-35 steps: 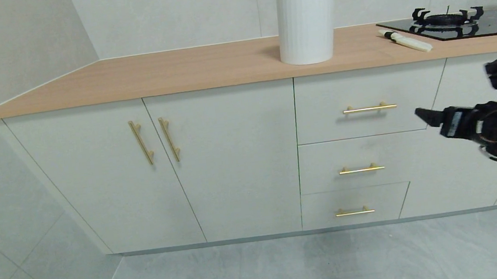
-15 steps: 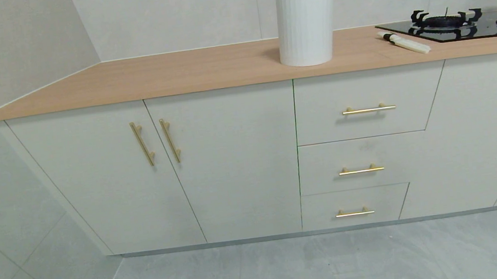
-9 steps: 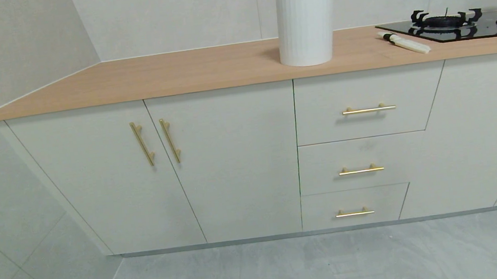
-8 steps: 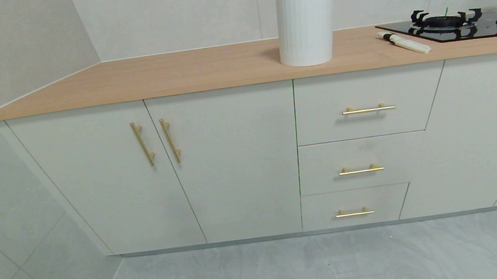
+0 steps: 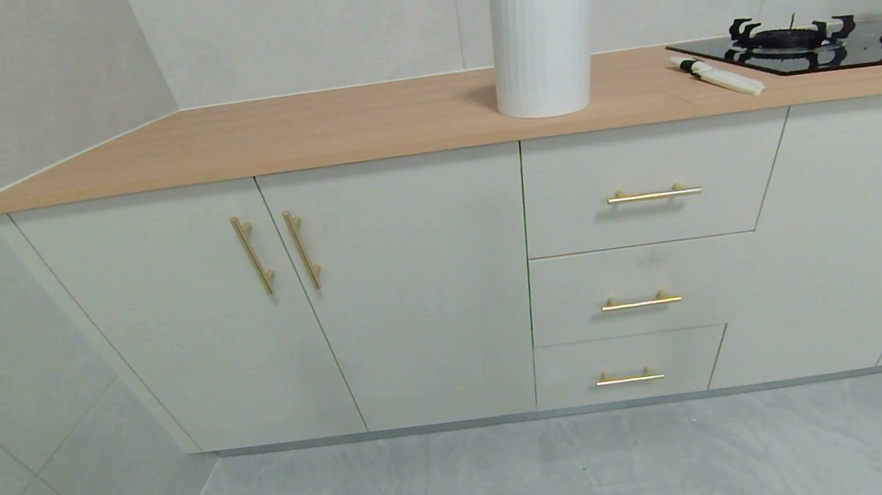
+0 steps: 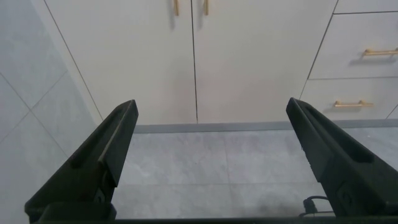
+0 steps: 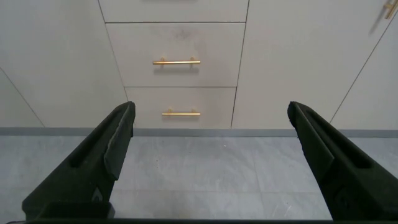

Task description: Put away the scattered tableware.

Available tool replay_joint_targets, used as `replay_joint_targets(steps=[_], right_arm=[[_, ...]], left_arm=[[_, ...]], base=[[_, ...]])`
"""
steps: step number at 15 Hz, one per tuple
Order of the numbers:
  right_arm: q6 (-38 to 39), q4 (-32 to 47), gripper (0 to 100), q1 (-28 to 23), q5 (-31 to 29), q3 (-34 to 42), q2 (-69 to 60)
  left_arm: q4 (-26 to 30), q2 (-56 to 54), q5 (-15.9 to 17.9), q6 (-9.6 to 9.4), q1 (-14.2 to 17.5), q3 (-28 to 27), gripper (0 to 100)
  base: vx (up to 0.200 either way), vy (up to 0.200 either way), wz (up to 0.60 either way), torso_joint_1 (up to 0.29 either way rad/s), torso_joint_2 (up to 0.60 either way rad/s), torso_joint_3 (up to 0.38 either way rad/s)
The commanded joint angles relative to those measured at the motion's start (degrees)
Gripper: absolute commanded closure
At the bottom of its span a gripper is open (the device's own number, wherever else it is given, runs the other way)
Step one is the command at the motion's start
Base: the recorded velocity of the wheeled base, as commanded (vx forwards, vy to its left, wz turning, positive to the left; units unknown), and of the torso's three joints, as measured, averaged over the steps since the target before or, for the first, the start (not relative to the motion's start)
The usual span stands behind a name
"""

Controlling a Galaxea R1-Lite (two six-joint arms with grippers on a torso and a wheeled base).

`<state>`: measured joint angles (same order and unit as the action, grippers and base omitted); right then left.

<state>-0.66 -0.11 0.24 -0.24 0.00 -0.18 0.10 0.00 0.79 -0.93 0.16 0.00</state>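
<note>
While left tool [image 6: 211, 106] and right tool [image 7: 211, 106] gape wide in the air before the cabinets, the utensil [image 5: 718, 75] lies on the countertop [image 5: 311, 129].

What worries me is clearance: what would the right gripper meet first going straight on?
Probably the middle drawer: the open right gripper points at the cabinet with nothing in between. It could be a neighbouring drawer instead, since the exact line is hard to judge.

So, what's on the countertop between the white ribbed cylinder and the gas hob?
One pale utensil with a dark band, lying flat on the wooden countertop by the hob's edge, in the head view.
</note>
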Motion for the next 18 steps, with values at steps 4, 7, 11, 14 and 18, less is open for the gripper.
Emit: replay_joint_targets(steps=[4, 7, 11, 14, 18], right_arm=[[-0.04, 0.02, 0, 0.02, -0.02, 0.0, 0.18], [0.04, 0.02, 0, 0.02, -0.02, 0.0, 0.18], [0.04, 0.02, 0, 0.02, 0.07, 0.0, 0.18], [0.04, 0.02, 0, 0.02, 0.07, 0.0, 0.18], [0.04, 0.02, 0, 0.02, 0.07, 0.0, 0.18]], left_arm=[[-0.01, 0.09, 0.0, 0.05, 0.02, 0.0, 0], [-0.01, 0.09, 0.0, 0.14, 0.02, 0.0, 0], [-0.01, 0.09, 0.0, 0.22, 0.02, 0.0, 0], [-0.01, 0.09, 0.0, 0.22, 0.02, 0.0, 0], [-0.01, 0.09, 0.0, 0.22, 0.02, 0.0, 0]], base=[[0.15, 0.0, 0.0, 0.002, 0.0, 0.003], [0.2, 0.0, 0.0, 0.005, 0.0, 0.007], [0.2, 0.0, 0.0, 0.002, 0.01, 0.005], [0.2, 0.0, 0.0, 0.004, 0.0, 0.001], [0.2, 0.0, 0.0, 0.004, 0.0, 0.005]])
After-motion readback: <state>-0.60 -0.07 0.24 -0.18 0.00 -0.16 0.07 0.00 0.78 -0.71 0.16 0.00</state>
